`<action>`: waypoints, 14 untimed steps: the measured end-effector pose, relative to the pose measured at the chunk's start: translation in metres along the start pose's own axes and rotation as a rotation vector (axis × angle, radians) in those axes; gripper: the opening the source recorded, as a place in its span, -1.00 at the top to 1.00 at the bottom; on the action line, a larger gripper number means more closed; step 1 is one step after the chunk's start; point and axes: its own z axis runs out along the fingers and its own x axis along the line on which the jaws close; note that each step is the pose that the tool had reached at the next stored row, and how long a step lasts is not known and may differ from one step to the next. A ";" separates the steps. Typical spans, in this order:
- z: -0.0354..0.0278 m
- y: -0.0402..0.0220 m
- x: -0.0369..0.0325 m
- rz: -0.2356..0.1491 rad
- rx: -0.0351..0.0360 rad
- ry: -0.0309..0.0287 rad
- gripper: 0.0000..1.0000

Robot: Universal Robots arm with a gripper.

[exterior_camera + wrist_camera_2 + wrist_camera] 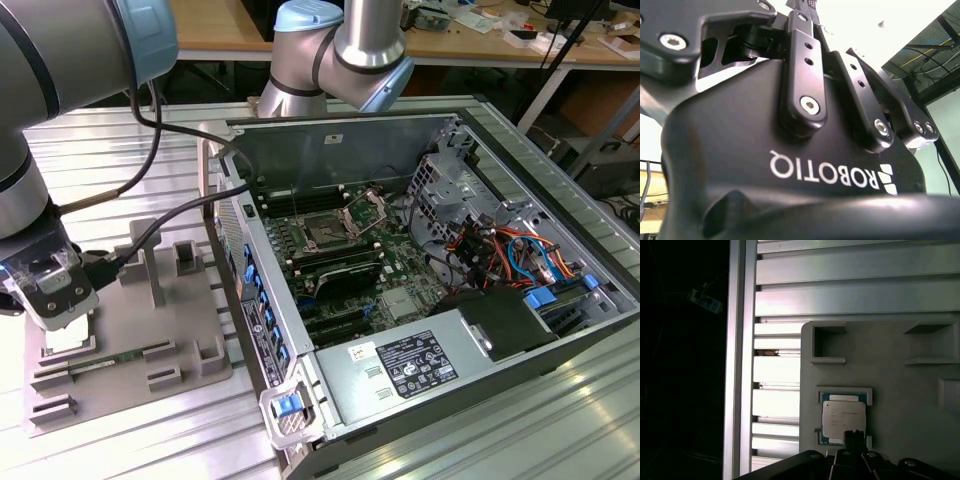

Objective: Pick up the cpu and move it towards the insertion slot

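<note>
The cpu point(842, 420) is a small square chip with a pale metal top, lying flat in a shallow recess of the grey fixture plate point(900, 400). My gripper point(854, 452) hangs just above the chip's near edge. In the exterior view the gripper point(62, 312) is low over the plate's left end and covers most of the cpu point(73, 342). The insertion slot point(326, 233) is a dark square socket on the green board inside the open computer case, with its shiny retention frame point(366, 211) swung up. The second wrist view shows the black gripper body point(805, 130) close up.
The fixture plate point(150, 330) carries raised grey blocks point(190, 257) and rails. The case wall point(232, 262) stands between the plate and the board. A power supply point(412, 366) and coloured cables point(500, 250) crowd the case's right side. The table edge point(737, 365) drops off into darkness.
</note>
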 end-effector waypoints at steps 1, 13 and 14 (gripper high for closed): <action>0.0006 0.0000 0.0001 0.000 0.0000 0.0000 0.79; 0.0049 -0.0002 0.0003 0.000 0.0000 0.0000 0.79; 0.0052 -0.0002 0.0003 0.000 0.0000 0.0000 0.79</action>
